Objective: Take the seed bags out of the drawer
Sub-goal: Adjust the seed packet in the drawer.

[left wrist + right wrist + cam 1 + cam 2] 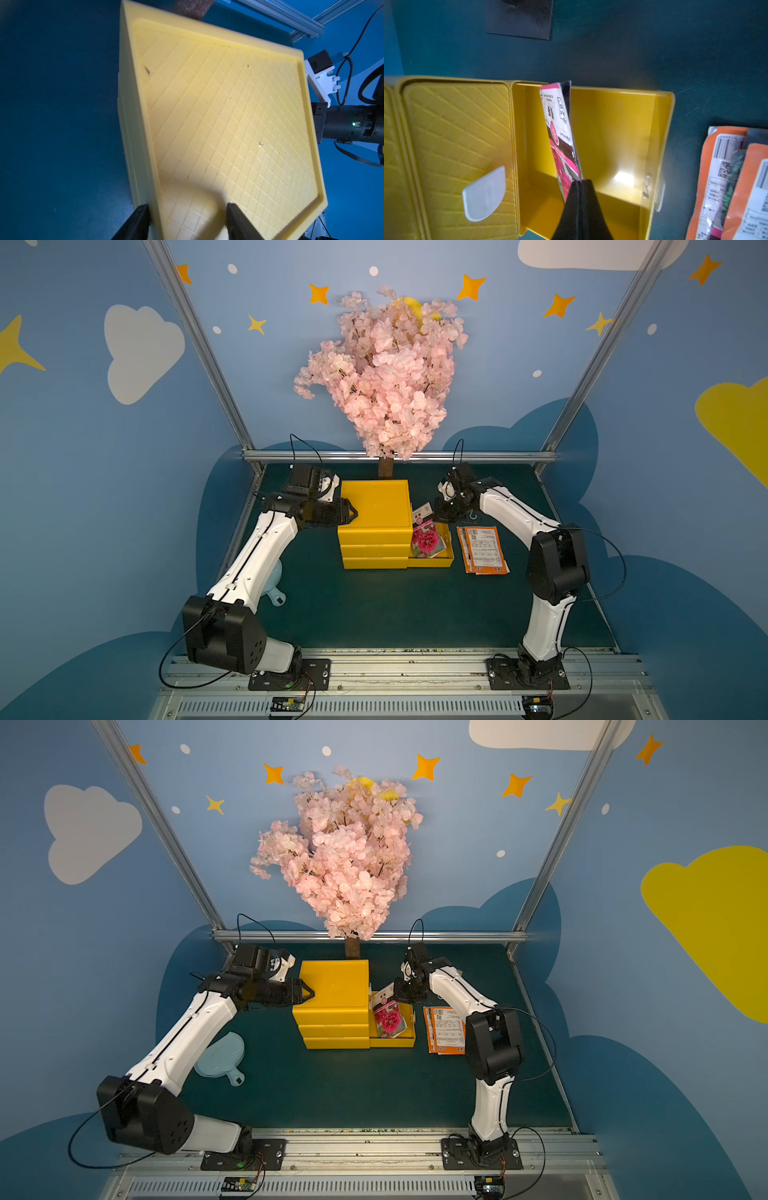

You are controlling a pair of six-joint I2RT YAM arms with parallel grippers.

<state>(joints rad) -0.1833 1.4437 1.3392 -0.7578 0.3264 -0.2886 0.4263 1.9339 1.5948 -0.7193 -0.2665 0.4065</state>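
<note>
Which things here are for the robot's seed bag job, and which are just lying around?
For the job:
- pink-flower seed bag, pinched in the right gripper
- orange seed bags already out on the table
- open drawer of the yellow drawer box
- left gripper, bracing that box

Just lying about:
- pale blue brush
- pink blossom tree

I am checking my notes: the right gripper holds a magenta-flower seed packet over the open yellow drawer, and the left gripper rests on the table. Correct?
Not quite. The left gripper grips the yellow plastic drawer cabinet's top edge, as the left wrist view shows. The rest is correct.
</note>
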